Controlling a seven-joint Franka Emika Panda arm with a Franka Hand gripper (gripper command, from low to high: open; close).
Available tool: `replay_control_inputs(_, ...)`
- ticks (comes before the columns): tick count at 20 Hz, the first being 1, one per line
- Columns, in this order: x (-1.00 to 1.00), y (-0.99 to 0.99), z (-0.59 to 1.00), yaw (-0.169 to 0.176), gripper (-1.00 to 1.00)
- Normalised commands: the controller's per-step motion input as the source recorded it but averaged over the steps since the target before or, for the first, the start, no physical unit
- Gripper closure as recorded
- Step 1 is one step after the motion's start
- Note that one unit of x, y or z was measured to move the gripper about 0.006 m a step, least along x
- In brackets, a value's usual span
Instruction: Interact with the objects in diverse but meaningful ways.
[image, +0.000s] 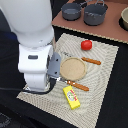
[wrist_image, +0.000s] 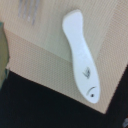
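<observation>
A white fish (wrist_image: 80, 62) lies flat on the beige woven mat (wrist_image: 35, 65), seen from straight above in the wrist view; a finger shows at the left edge there. In the exterior view the fish is hidden behind my arm. My gripper's grey hand (image: 54, 66) hangs low over the mat's (image: 102, 85) left part, its fingers hidden by the white arm. A red tomato (image: 86, 45) sits at the mat's far side. Close to the mat's near edge lies a yellow packet (image: 71, 97) with a red label.
A round tan plate (image: 73, 67) lies mid-mat, with wooden-handled cutlery beyond it (image: 91, 61) and in front of it (image: 77, 85). Two grey pots (image: 71, 11) (image: 95, 14) and a bowl (image: 124, 19) stand on the brown board behind. Black cloth surrounds the mat.
</observation>
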Motion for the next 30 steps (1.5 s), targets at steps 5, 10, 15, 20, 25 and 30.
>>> replay_control_inputs(5, -0.39, 0.70, 0.00, -0.112, -1.00)
replay_control_inputs(10, -0.46, 0.70, -0.02, -0.098, -1.00)
replay_control_inputs(15, -0.46, 0.63, -0.09, -0.110, -1.00)
replay_control_inputs(20, -0.43, 0.35, -0.14, -0.116, -1.00)
replay_control_inputs(25, -0.39, 0.17, -0.15, -0.137, -1.00)
replay_control_inputs(30, -0.36, 0.08, -0.20, -0.133, -1.00)
